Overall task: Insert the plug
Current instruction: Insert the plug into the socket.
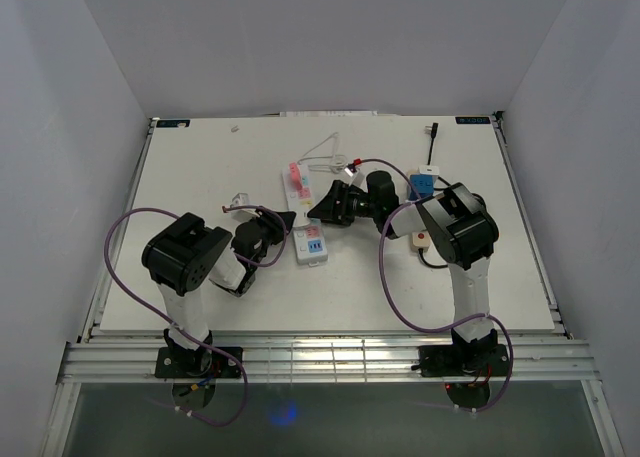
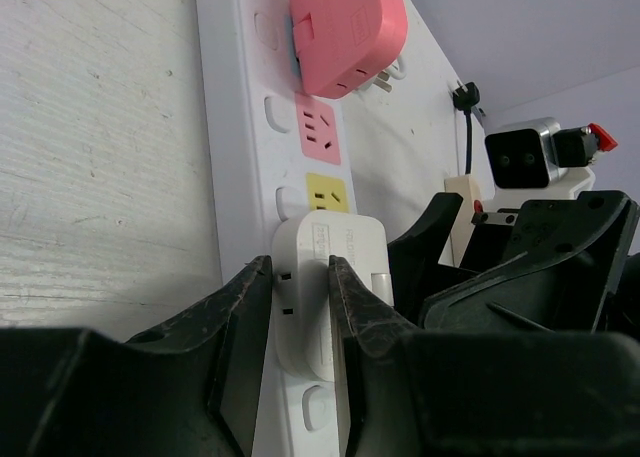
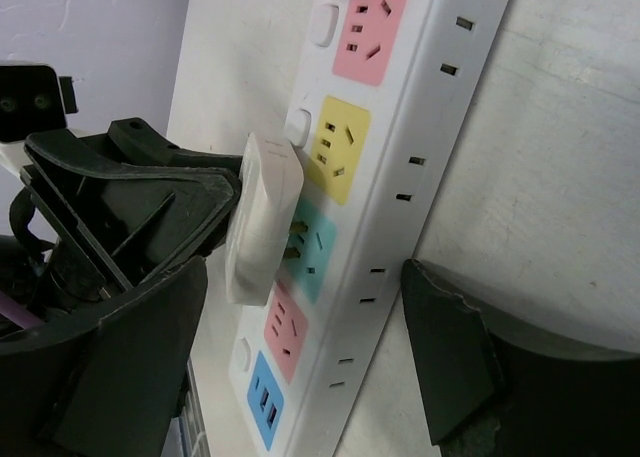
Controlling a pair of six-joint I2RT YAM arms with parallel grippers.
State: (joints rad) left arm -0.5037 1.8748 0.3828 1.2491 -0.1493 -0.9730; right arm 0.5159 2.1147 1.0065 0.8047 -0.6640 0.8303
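L gripper jaws pinched plug; prongs sat part-way in teal socket of strip. R gripper jaws spread astride strip. Likely needed: keep plug square, press straight, R bracing strip.

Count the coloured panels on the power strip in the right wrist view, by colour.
Pink panels: 2
Yellow panel: 1
Teal panel: 1
Blue USB panel: 1
Total: 5
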